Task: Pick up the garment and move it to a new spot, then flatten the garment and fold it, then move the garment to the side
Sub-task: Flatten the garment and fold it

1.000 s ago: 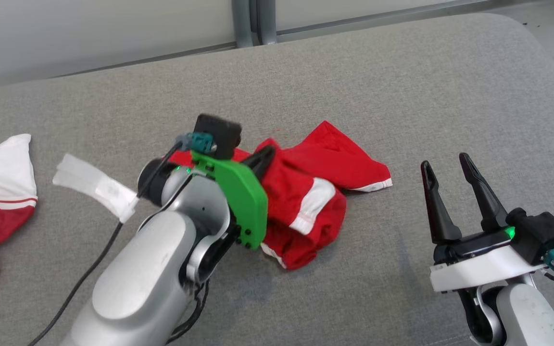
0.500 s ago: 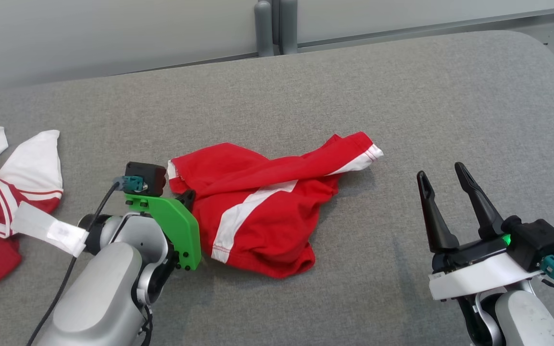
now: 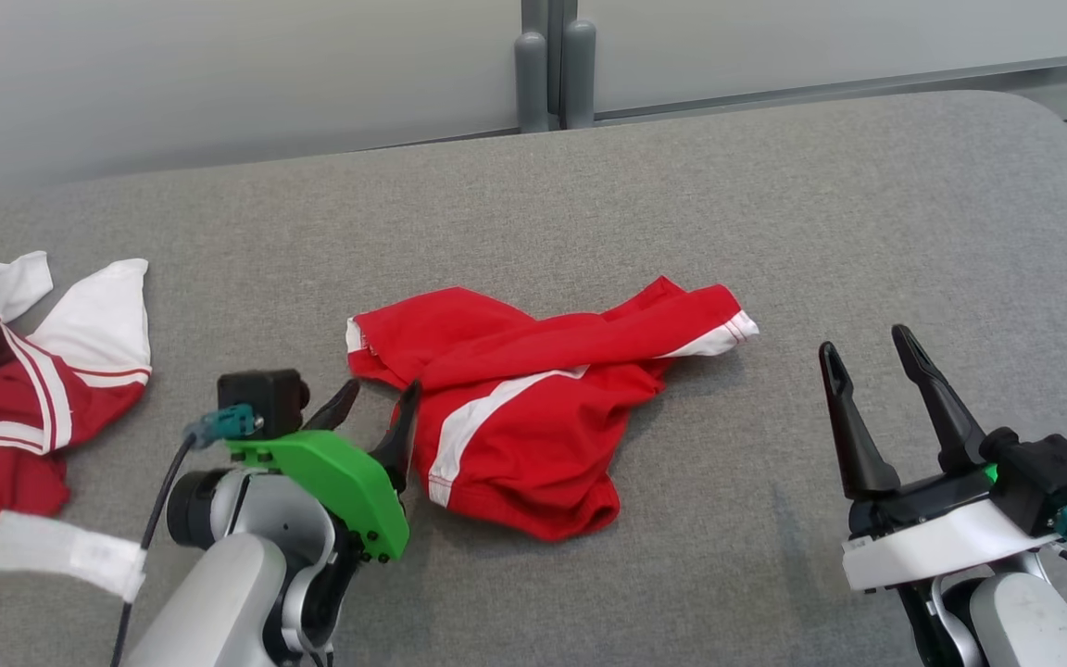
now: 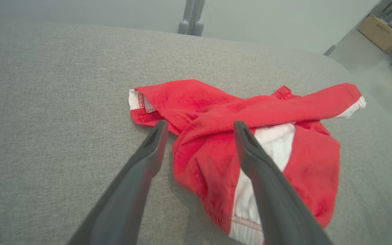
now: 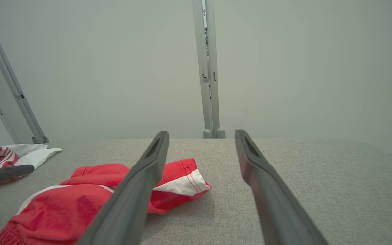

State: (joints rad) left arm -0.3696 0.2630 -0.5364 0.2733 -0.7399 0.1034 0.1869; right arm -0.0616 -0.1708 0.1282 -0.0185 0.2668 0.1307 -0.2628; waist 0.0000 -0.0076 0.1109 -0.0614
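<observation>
my left gripper (image 3: 376, 400) stands spread just beside the crumpled red shorts (image 3: 533, 408) on the grey cushion (image 3: 774, 204); my right gripper (image 3: 867, 347) gapes, empty.

Garment (image 3: 533, 417), just right of the left pincer (image 3: 381, 386): red, with a broad white stripe and a white hem. Second garment (image 3: 24, 389), well to that pincer's left: red and white, with thin stripes. Cushion (image 3: 774, 232): plain grey weave. Left pincer bracket (image 3: 330, 472) green; right pincer (image 3: 865, 341) bracket (image 3: 932, 547) white; fingers (image 3: 853, 435) dark.

L end effector (image 3: 378, 396): jaws apart, empty, pointing fwd | R end effector (image 3: 867, 347): jaws apart, empty, pointing fwd
</observation>
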